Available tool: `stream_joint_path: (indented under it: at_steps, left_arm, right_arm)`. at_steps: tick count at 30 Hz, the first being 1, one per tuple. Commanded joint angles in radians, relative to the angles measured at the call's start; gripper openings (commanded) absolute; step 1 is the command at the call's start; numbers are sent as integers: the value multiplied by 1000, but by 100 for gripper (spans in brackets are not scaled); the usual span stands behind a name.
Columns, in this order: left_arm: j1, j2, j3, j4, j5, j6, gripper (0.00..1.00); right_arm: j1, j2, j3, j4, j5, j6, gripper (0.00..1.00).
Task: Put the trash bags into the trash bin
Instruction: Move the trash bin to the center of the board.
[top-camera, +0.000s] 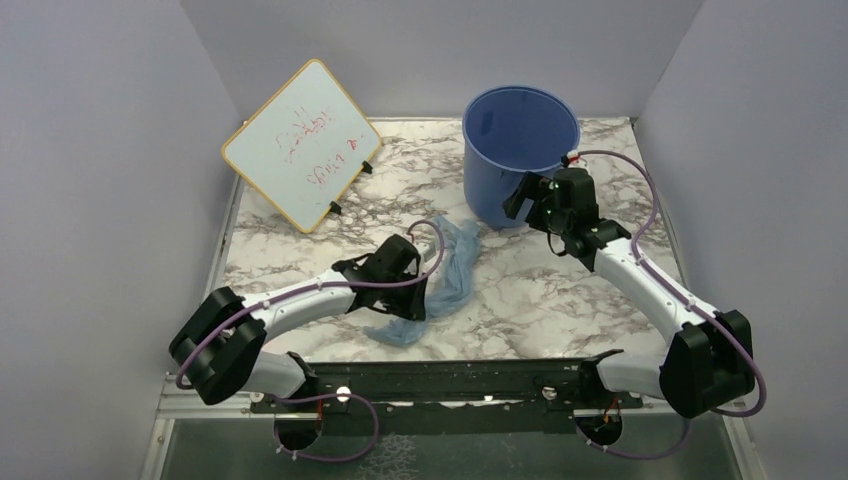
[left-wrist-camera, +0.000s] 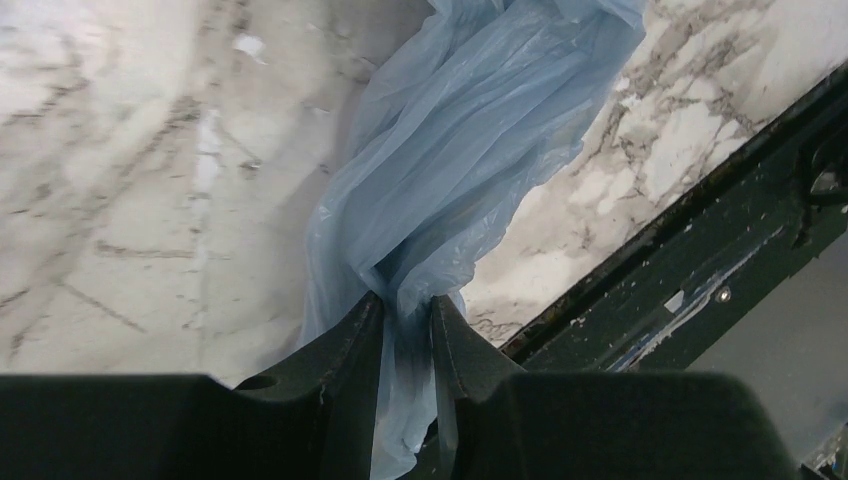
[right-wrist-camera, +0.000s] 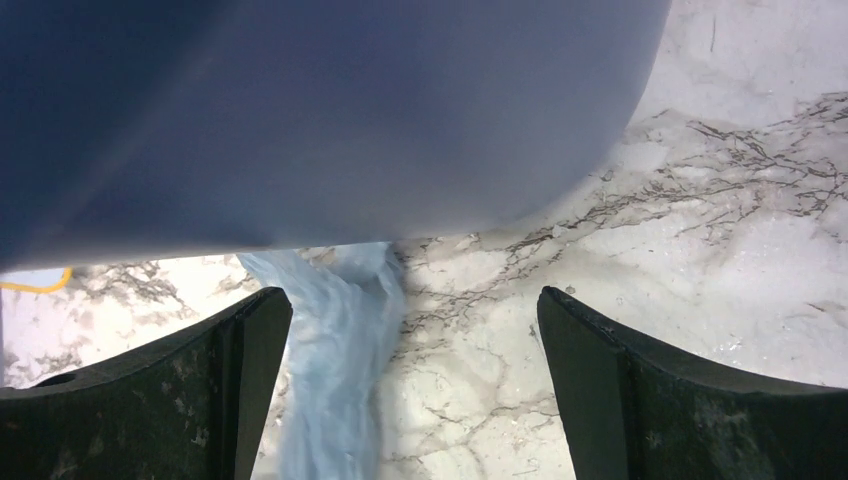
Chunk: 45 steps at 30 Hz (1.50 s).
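Observation:
The light-blue, crinkly trash bag (top-camera: 452, 272) lies bunched on the marble table in front of the blue trash bin (top-camera: 520, 150). My left gripper (top-camera: 424, 292) is shut on a gathered fold of the bag (left-wrist-camera: 470, 150); in the left wrist view the plastic is pinched between both fingers, gripper (left-wrist-camera: 408, 310). My right gripper (top-camera: 520, 202) hovers just in front of the bin's lower wall (right-wrist-camera: 300, 110), jaws wide apart and holding nothing. In the right wrist view the bag (right-wrist-camera: 335, 350) runs past the left finger, gripper (right-wrist-camera: 415, 305).
A white board with red writing (top-camera: 300, 145) leans at the back left. A black rail (top-camera: 450, 380) runs along the table's near edge, also seen beside the bag as the rail (left-wrist-camera: 700, 270). Grey walls enclose three sides.

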Motion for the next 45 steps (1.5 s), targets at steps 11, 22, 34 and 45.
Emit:
stream_joint_path:
  at_steps: [11,22,34,45]
  left_arm:
    - [-150,62,88,-6,-114,-31,26]
    - [-150,36,69,-21,-112,-21,26]
    - [-150,-30,62,-40,-96,10,27]
    - [-233,42,135,-15,-39,83,32]
  right_arm:
    - [1,3,-286,611,72,65,100]
    - [1,267,-232,862,69,-15,100]
    - [-27,287,-97,501,-11,-3,100]
    - [-27,-37,-339,420,-114,111,100]
